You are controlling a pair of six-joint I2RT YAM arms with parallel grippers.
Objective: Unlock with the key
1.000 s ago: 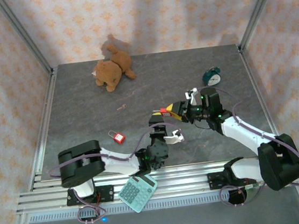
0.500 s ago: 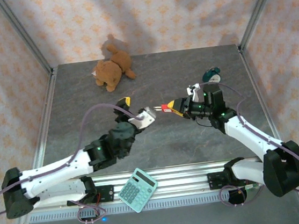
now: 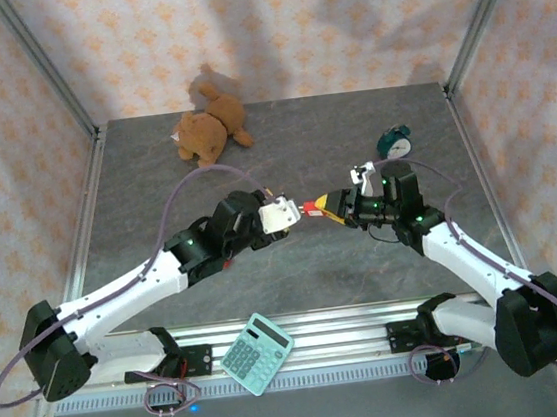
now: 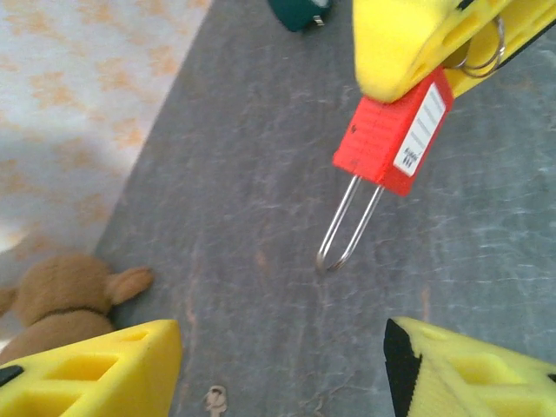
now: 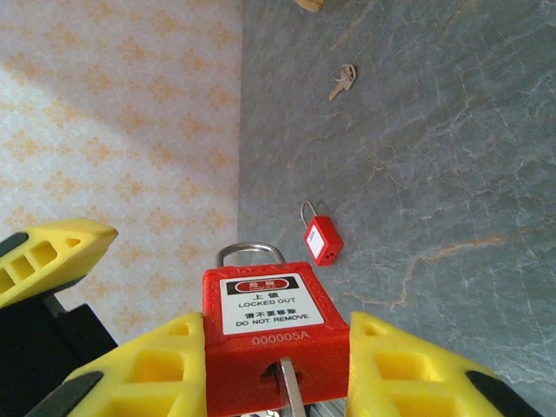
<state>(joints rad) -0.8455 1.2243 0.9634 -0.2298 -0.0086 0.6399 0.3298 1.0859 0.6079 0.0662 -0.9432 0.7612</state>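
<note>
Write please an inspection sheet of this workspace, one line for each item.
Surface: grey table, no spill seen.
Job's things: red padlock clamped in the right claw, off the table; key lying loose on the table; second padlock lying flat.
Clutter: teddy bear at the far side; green clock; calculator at the near edge.
Claws: left claw open, facing the held padlock; right claw shut.
Cables: purple cable arches above the table, touching no object.
Surroundings: patterned walls, metal frame posts.
</note>
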